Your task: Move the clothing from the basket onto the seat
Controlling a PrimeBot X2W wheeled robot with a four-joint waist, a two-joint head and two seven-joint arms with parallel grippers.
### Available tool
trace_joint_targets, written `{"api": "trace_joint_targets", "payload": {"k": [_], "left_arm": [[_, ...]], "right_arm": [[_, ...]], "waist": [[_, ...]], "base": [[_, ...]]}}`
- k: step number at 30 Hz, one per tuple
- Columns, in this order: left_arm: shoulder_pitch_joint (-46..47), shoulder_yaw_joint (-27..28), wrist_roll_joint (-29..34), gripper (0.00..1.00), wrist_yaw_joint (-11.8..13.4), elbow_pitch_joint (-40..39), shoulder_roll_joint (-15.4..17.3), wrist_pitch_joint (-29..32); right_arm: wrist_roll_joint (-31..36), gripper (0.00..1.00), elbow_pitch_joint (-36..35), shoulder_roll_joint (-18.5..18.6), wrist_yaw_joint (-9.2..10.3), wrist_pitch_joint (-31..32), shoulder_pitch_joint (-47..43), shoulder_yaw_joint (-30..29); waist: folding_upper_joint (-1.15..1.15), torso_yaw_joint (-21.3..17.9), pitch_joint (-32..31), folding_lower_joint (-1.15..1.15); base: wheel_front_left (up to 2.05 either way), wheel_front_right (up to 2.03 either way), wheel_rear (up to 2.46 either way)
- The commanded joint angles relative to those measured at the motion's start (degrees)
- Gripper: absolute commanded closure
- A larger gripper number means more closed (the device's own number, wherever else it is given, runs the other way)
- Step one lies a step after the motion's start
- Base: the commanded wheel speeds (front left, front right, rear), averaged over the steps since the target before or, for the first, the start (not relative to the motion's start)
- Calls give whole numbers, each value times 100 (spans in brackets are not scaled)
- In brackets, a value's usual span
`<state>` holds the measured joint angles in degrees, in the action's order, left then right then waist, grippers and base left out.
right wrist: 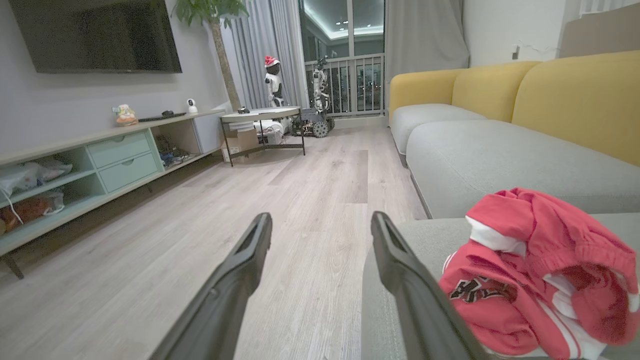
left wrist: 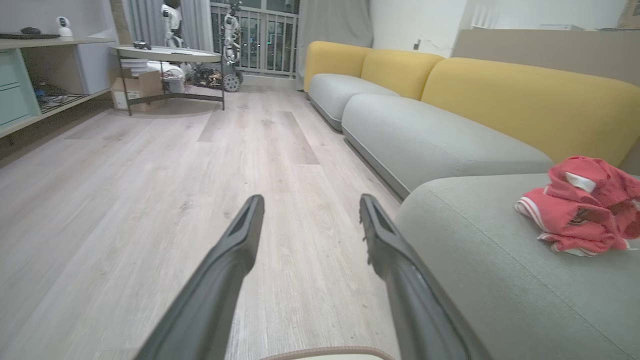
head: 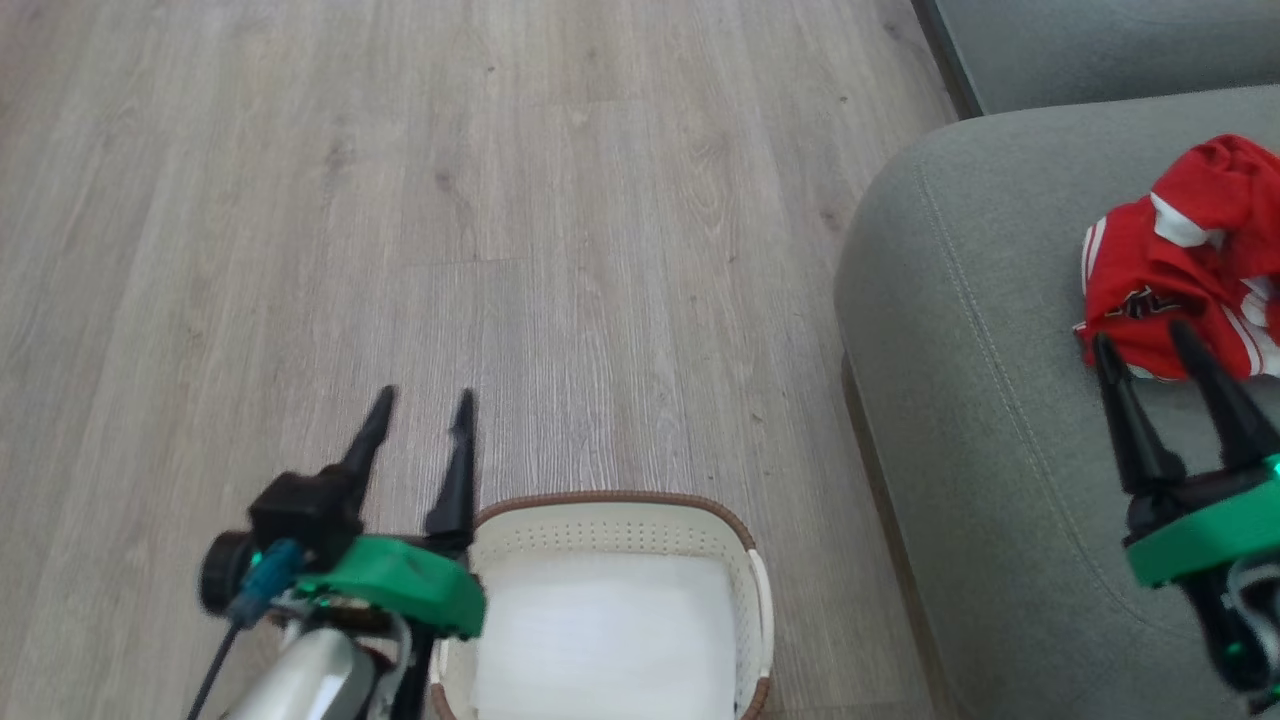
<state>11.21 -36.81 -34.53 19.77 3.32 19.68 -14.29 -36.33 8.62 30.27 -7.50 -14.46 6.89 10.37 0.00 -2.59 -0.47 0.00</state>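
Note:
The clothing (head: 1180,270), a crumpled red heap with white trim and dark lettering, lies on the grey-green seat (head: 980,420) at the right; it is also in the left wrist view (left wrist: 582,205) and the right wrist view (right wrist: 540,270). My right gripper (head: 1145,335) hovers open over the seat, fingertips just short of the heap, holding nothing. The basket (head: 610,520) stands on the floor at bottom centre, with just its white flat bottom showing inside. Open and holding nothing, my left gripper (head: 422,398) hangs above the floor beside the basket's left rim.
Wooden floor (head: 400,200) spreads to the left and ahead. More grey sofa cushions (left wrist: 425,135) with yellow backs run along the right. A low shelf unit (right wrist: 75,165), a round table (right wrist: 260,117) and other robots by the window stand far off.

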Motion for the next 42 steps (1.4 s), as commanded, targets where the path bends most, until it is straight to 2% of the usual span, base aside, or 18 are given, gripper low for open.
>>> {"api": "trace_joint_targets", "payload": {"k": [1, 5, 6, 10, 15, 17, 26, 35, 42], "left_arm": [[132, 458, 134, 0, 20, -219, 111, -71], [-105, 830, 432, 0, -144, -219, -64, -71], [-207, 1056, 671, 0, -207, -244, -189, -71], [-435, 1397, 1019, 0, -437, -139, -419, -71], [-572, 1716, 1272, 0, -654, 1, -670, -71], [-639, 1920, 1401, 0, -666, 58, -808, -71], [-841, 2530, 1890, 0, -1024, 49, -1296, -71], [-935, 2724, 2245, 0, -1302, 99, -1498, -71], [-947, 2832, 2413, 0, -1418, 172, -1577, -71]], "right_arm": [[129, 0, -330, -85, 1, -53, -86, -158], [375, 0, -605, -616, 1, -53, -397, -535], [480, 0, -667, -846, 1, -53, -528, -638], [617, 0, -724, -1145, 1, -53, -736, -598], [701, 0, -728, -1281, 1, -53, -782, -449], [741, 0, -749, -1326, 1, -53, -778, -404], [827, 0, -783, -1315, 1, -53, -778, -278], [883, 0, -761, -1316, 1, -53, -770, -281], [891, 0, -731, -1305, 1, -53, -747, -259]], "waist": [[0, 30, -3, 0], [0, 82, 21, 0], [0, 106, 36, 0], [0, 141, 77, 0], [0, 136, 94, 0], [0, 137, 95, 0], [0, 163, 91, 0], [0, 154, 86, 0], [0, 128, 85, 0]], "base": [[0, 0, 0], [0, 0, 0], [0, 0, 0], [0, 0, 0], [0, 0, 0], [0, 0, 0], [0, 0, 0], [0, 0, 0], [0, 0, 0]]}}
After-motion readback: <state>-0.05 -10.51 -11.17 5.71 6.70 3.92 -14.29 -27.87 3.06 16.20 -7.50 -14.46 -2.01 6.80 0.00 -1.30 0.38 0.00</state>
